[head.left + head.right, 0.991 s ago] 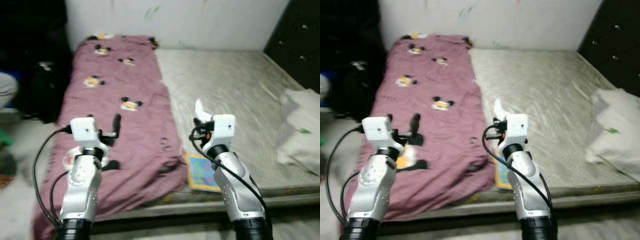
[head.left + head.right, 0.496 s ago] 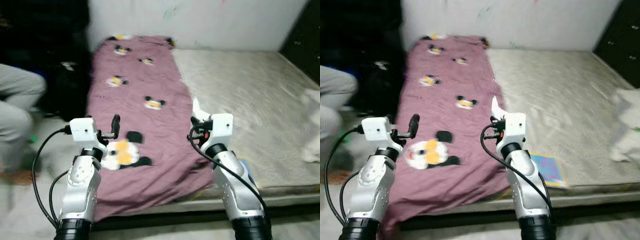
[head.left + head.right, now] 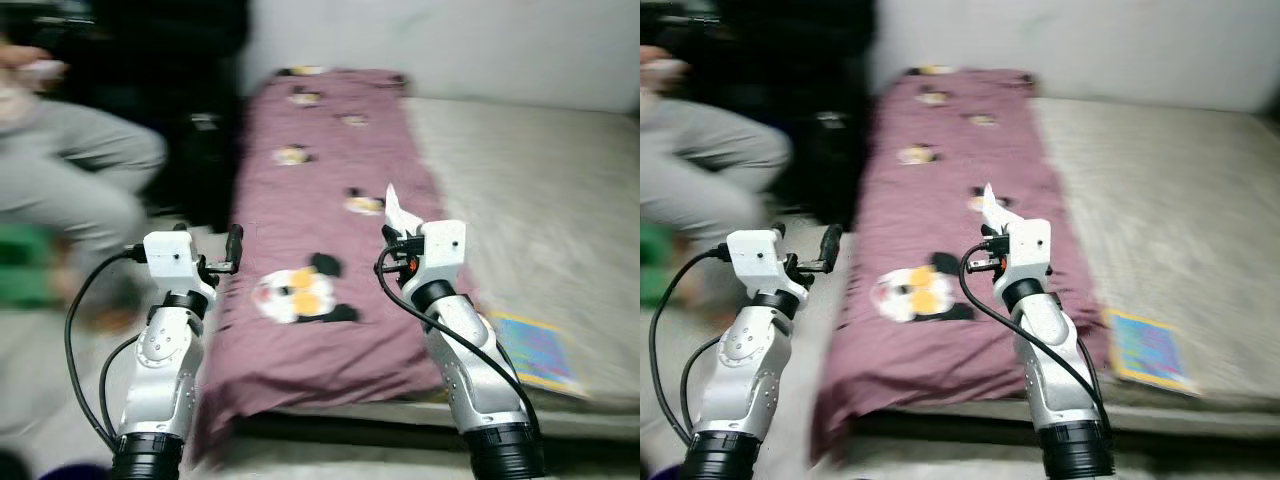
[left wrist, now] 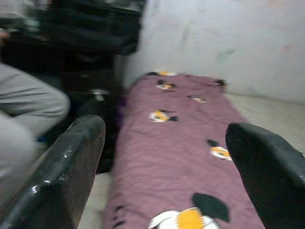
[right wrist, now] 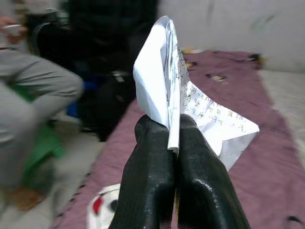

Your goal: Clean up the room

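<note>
So the right gripper has its 2 black fingers pinched tight on a sheet of paper, white with printed text on it. The paper sticks straight up out of the fingertips and folds over itself, so it's clamped near one edge and the rest just flops free above the hand. My guess is it's carried high like that to keep it clear of the bed while the robot turns to find somewhere to dump it, since this looks like picked-up litter.

The left gripper is spread wide with nothing between the fingers, held out in front at about the same height as the right one. Looks like it's just waiting for the next pickup.

Beyond and below both hands is a bed with a purple blanket covered in cartoon mouse prints, lying along one side of a bare mattress. A colourful book sits on the mattress edge, off to the outer side of the right hand and lower down. That's probably next on the list.

Out past the left hand there's a person's grey trouser leg and some dark bags. Head views are pretty blurry, so fine detail is a wash.
</note>
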Motion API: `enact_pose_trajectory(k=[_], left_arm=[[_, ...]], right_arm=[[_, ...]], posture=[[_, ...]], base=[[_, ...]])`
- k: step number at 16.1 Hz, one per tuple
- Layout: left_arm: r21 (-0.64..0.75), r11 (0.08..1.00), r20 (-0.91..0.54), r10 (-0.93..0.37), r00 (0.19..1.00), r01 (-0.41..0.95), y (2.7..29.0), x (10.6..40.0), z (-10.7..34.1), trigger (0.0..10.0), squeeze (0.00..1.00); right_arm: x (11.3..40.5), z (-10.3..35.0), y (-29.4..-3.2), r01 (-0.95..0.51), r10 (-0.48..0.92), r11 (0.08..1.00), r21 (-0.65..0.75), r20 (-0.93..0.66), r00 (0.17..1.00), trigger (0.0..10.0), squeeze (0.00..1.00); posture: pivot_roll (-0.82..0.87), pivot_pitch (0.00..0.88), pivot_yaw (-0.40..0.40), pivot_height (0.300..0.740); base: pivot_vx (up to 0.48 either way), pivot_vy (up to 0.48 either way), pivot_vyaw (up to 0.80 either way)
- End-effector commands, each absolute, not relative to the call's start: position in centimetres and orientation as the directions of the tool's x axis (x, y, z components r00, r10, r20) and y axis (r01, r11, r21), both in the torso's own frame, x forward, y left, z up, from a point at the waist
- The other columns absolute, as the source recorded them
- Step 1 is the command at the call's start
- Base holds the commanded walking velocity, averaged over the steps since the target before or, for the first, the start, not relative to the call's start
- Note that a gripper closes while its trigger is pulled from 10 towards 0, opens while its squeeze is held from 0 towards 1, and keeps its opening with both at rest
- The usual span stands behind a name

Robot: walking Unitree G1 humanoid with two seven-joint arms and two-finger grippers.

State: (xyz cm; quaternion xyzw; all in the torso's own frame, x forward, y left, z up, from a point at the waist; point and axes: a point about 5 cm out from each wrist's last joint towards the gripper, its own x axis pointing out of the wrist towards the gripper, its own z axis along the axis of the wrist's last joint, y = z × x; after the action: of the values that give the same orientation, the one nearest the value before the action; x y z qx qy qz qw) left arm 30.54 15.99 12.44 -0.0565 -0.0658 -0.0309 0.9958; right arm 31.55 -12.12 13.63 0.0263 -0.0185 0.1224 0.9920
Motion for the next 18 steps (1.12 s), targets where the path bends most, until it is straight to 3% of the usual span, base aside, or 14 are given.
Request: enact_pose_trajectory(k=[1, 18], left_arm=[[-0.093, 0.992, 0.134, -0.069, 0.989, 0.082, 15.59, 30.68, 12.53, 10.0, 0.0], [-0.082, 0.995, 0.125, -0.043, 0.991, 0.054, 15.95, 30.82, 12.04, 10.0, 0.0]], right_arm=[[31.57, 13.41, -12.24, -0.239, 0.238, 0.97, 0.034, 0.039, 0.971, 10.0, 0.0], [31.87, 13.69, -11.5, -0.272, 0.272, 0.962, -0.003, 0.069, 0.96, 10.0, 0.0]], posture=[[-0.04, 0.042, -0.031, 0.74], [-0.04, 0.044, -0.038, 0.74]], base=[[0.0, 0.0, 0.79], [0.0, 0.0, 0.78]])
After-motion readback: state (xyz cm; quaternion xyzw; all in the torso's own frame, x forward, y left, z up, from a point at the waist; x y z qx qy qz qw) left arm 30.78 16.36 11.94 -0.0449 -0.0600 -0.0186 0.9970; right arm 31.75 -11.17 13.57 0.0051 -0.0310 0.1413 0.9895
